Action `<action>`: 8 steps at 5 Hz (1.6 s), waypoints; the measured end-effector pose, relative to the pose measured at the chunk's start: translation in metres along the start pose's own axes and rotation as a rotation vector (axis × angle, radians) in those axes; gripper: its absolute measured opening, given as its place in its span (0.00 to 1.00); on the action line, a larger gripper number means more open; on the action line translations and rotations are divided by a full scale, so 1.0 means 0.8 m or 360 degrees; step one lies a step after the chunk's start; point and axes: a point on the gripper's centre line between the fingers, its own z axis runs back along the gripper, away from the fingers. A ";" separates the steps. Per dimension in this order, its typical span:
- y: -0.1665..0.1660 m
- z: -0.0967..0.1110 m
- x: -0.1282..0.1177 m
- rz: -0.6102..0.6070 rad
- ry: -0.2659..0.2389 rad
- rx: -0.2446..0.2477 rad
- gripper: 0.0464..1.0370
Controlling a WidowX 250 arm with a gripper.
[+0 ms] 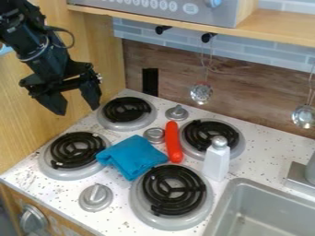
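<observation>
Sink (246, 196) foremost; gripper (73, 99) empty, wide open near a burner (125, 109)
Blue cloth (133, 156) lies bunched by red toy (173, 141); raised folds suit pinching.

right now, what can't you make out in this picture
All in the camera view:
Beneath the blue cloth: covered by its folds
Inside the white bottle: hidden by its walls
Rest of the sink: cut off by the right and bottom edges
Rest of the grey fixture: cut off by the right edge
</observation>
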 end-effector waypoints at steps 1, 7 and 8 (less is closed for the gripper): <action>0.001 -0.008 -0.006 0.0007 0.0041 0.0001 0.97; -0.215 -0.114 0.014 -0.0797 0.0304 -0.0160 0.97; -0.230 -0.135 0.009 -0.0930 0.0418 -0.0092 0.97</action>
